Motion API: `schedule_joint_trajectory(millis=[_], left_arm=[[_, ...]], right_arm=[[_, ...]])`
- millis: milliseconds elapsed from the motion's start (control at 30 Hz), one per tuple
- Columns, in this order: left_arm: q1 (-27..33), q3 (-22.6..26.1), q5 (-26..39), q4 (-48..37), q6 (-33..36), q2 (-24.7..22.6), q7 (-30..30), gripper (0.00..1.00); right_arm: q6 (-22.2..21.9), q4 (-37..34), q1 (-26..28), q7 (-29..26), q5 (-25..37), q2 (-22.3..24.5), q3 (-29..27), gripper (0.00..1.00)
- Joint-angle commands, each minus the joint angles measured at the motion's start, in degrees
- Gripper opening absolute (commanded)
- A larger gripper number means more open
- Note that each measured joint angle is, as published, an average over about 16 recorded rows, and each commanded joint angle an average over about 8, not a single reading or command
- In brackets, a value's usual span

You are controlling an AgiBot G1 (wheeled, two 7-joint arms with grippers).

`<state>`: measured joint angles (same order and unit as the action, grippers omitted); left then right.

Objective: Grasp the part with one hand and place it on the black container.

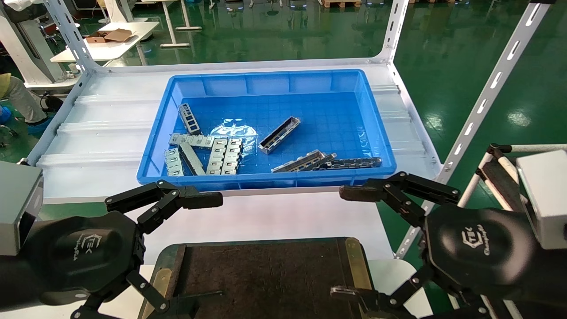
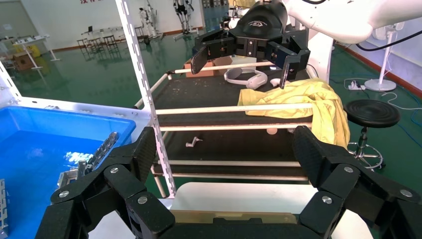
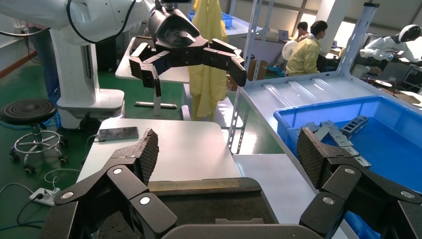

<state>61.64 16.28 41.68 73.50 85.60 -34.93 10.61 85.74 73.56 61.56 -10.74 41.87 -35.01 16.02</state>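
Observation:
The part (image 1: 279, 135), a silver-grey channel with raised walls and cutouts, lies slanted in the middle of the blue bin (image 1: 376, 128). The black container (image 1: 266, 274) sits at the near edge, between both hands. My left gripper (image 1: 201, 252) is open and empty over the container's left corner. My right gripper (image 1: 345, 243) is open and empty over its right corner. In the left wrist view my open left gripper (image 2: 224, 154) frames the container's brass edge (image 2: 224, 217). In the right wrist view my open right gripper (image 3: 226, 154) is above the container (image 3: 209, 204).
Flat pale slotted plates (image 1: 221, 155) lie at the bin's left front. More channels (image 1: 299, 161) and a dark slotted strip (image 1: 354, 163) lie at its right front. A slanted white shelf post (image 1: 487, 93) and a side cart (image 1: 496, 173) stand to the right.

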Motion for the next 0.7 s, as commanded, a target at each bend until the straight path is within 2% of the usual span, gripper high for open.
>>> schedule_joint_trajectory(millis=[33, 700], left_arm=[[0.00, 0.00, 0.00, 0.00, 0.00, 0.00, 0.00, 1.00], [0.00, 0.00, 0.01, 0.00, 0.00, 0.00, 0.00, 1.00]], right_arm=[[0.00, 0.00, 0.00, 0.00, 0.00, 0.00, 0.00, 1.00], [-0.07, 0.00, 0.00, 0.00, -0.04, 0.01, 0.01, 1.00]])
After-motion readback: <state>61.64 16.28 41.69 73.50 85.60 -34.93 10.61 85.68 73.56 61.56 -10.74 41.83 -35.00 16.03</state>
